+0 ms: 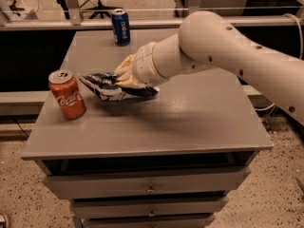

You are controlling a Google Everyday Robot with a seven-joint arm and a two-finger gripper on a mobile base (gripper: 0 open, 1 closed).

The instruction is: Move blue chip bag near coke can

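The blue chip bag (pixel 105 86), dark navy with white edges, is held low over the grey cabinet top (pixel 190 118), close to its surface. My gripper (pixel 124 77) is shut on the bag's right part, reaching in from the right on the white arm (pixel 228 51). The coke can (pixel 67 94), red-orange with white script, stands upright near the left front edge. The bag's left tip is a short gap to the right of the can, not touching it.
A blue Pepsi can (pixel 121 27) stands upright at the back of the top. The cabinet has drawers (pixel 150 189) below its front edge. A railing and office chair base lie behind.
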